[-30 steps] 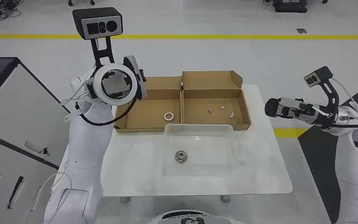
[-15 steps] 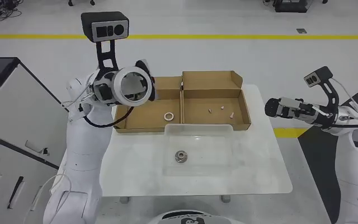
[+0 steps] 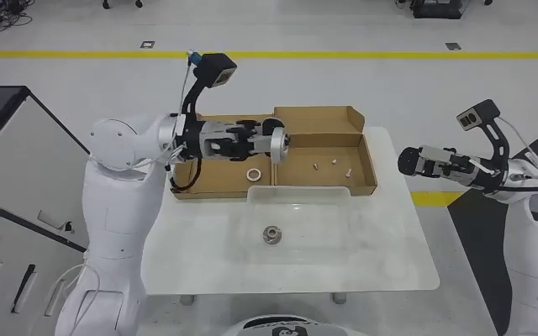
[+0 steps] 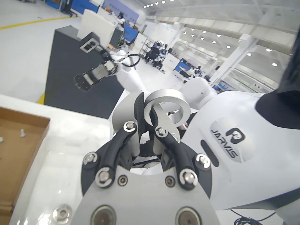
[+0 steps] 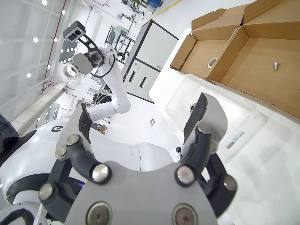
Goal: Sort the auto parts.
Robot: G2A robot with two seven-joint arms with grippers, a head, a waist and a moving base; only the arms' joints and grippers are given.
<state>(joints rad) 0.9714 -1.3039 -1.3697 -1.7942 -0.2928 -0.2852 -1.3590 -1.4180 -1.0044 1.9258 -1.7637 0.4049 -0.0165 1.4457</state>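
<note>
My left gripper (image 4: 146, 115) is shut on the rim of a silver metal ring (image 4: 167, 108). In the top view it (image 3: 271, 144) hangs over the left cardboard box (image 3: 210, 172), close to the divider, with the ring (image 3: 280, 144) at its tip. A white ring (image 3: 253, 175) lies in that box. The right cardboard box (image 3: 361, 181) holds small screws (image 3: 334, 161). A flanged metal part (image 3: 271, 234) sits in the clear tray (image 3: 298, 195). My right gripper (image 5: 140, 118) stands open and holds nothing, off the table's right side (image 3: 406, 160).
The two boxes stand side by side at the table's back, with the clear tray just in front of them. The white table (image 3: 387, 252) is bare to the right of the tray. A white cabinet (image 3: 25, 160) stands to the left.
The left arm has swung down from a raised pose and now stretches level over the left box, still holding the ring. The right arm has not moved.
</note>
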